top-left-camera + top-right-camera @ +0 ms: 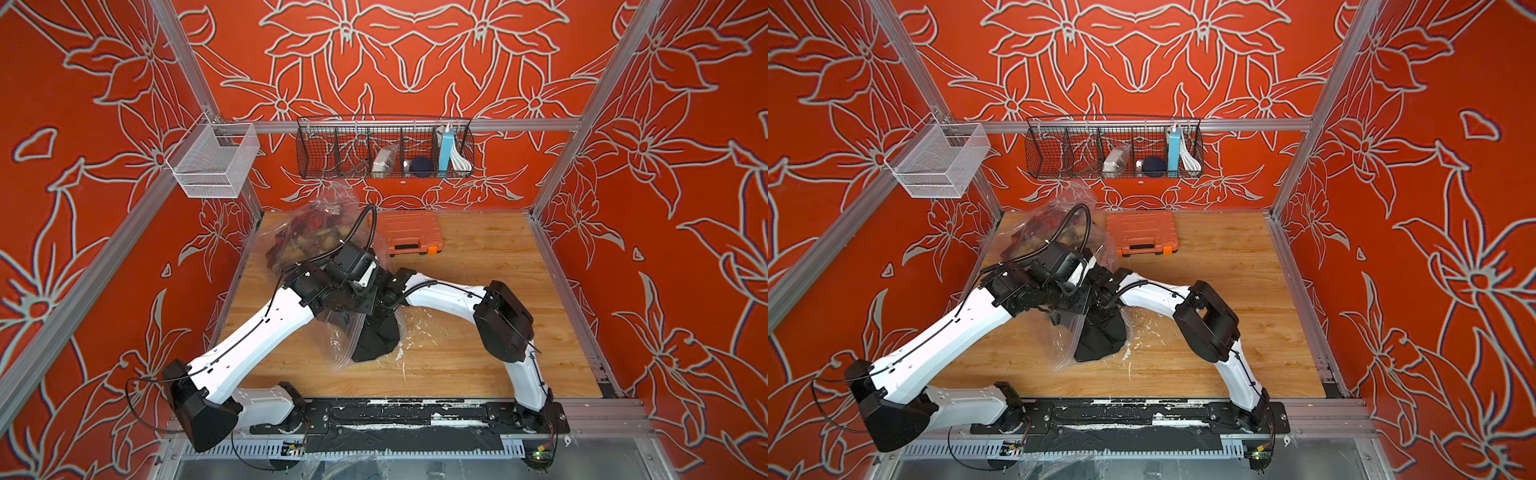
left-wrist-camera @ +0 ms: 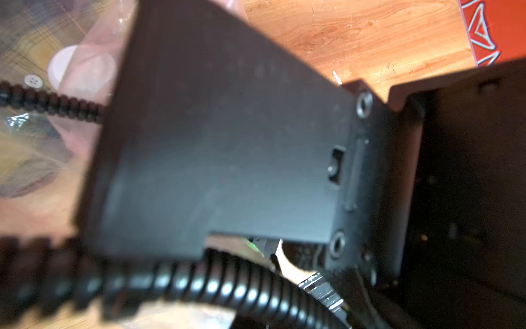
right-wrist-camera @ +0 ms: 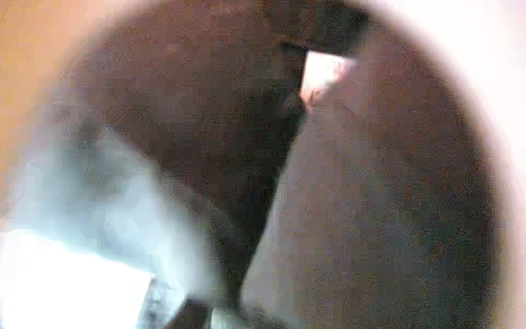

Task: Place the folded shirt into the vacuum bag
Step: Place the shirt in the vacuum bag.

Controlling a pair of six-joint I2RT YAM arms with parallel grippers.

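Shirt (image 1: 376,340), black, soft, floppy, lies centre-frame on the worktop (image 1: 478,332) at the slippery vacuum bag (image 1: 343,353) mouth; pinch a folded edge. Left pincer together; right pincer, can't tell.

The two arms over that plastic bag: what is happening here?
The left arm and right arm meet over the vacuum bag on the wooden table. A black shirt lies at the bag's near end, seemingly partly under the plastic. Their grippers are hidden beneath the wrists.
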